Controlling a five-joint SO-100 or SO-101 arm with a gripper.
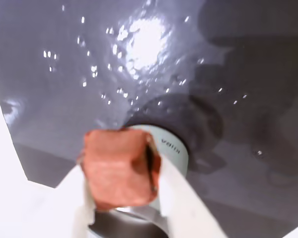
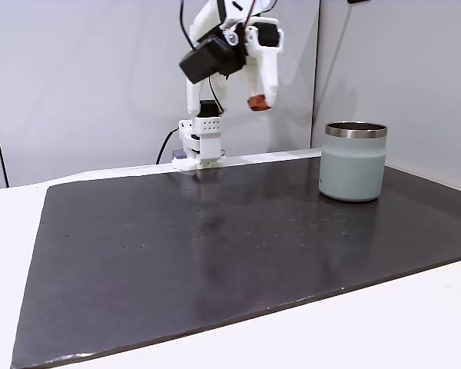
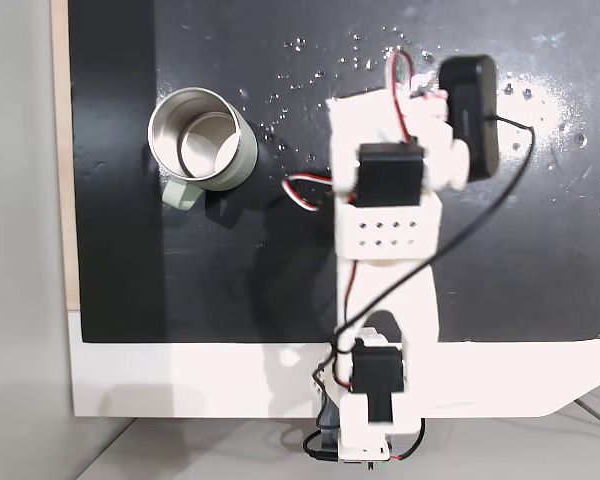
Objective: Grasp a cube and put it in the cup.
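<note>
High above the dark mat (image 2: pixel 215 246), well clear of its surface, the gripper (image 2: pixel 258 100) hangs with its two white fingers (image 2: pixel 270 73) pointing down and closed on the cube (image 2: pixel 257 101), a small reddish-orange block pinched at their tips. Seen from the side fixed view, the cube sits up and to the left of the cup (image 2: pixel 353 163), well apart from it and slightly above the level of its rim. That cup, a pale grey-green tumbler with a shiny steel rim, stands upright on the mat near the mat's right edge in this view.

Close up in the wrist view, the cube (image 1: pixel 120 167) is clamped between the two white fingers (image 1: pixel 181 203), one pressed against each side, with a darker groove showing along its right face. Behind and below the cube a curve of the cup (image 1: pixel 175 148) shows, its pale wall and a sliver of steel rim partly hidden by the block. Bright glare and small specks dot the glossy mat (image 1: pixel 64 89) beyond it.

From the top-down fixed view, the cup (image 3: pixel 242 160) shows its open mouth and stands to the left of the white arm (image 3: pixel 390 210), apart from it, on the black mat (image 3: pixel 120 250). A black camera module (image 3: pixel 474 100) rides on the arm just right of its upper end, farther from the cup
</note>
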